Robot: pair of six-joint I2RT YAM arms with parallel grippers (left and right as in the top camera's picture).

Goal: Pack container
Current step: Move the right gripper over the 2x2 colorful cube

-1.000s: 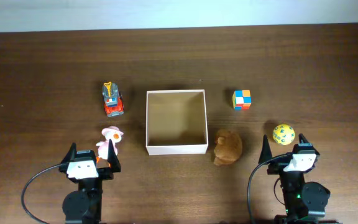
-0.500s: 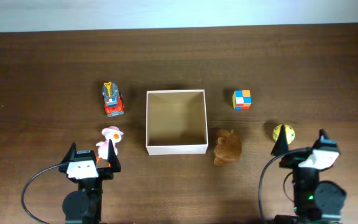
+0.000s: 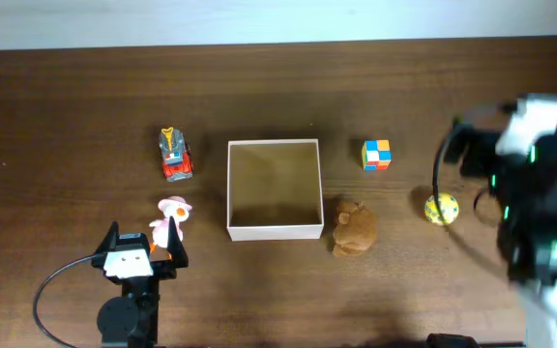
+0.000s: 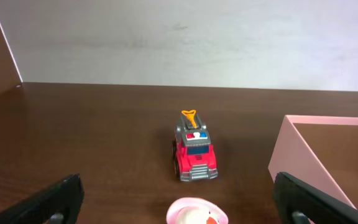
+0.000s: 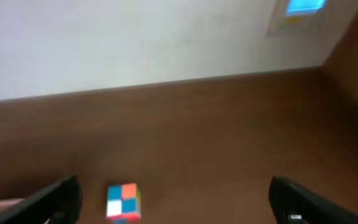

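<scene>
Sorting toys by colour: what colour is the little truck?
Red truck with grey top and orange ladder; clearest in the left wrist view.

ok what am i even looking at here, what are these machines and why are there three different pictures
These are two robot arms at a wooden table, each ending in a two-finger claw. One picture looks straight down from above; the other two come from small cameras on each arm's wrist, looking forward past that arm's own fingers.

From above, the left claw sits at the bottom edge, near a small duck figure. The right arm is blurred at the right edge. Both claws are open and hold nothing.

In the middle is the container, an open box with nothing inside. Around it lie a toy fire truck, a colourful cube, a brown plush toy and a yellow ball.
</scene>
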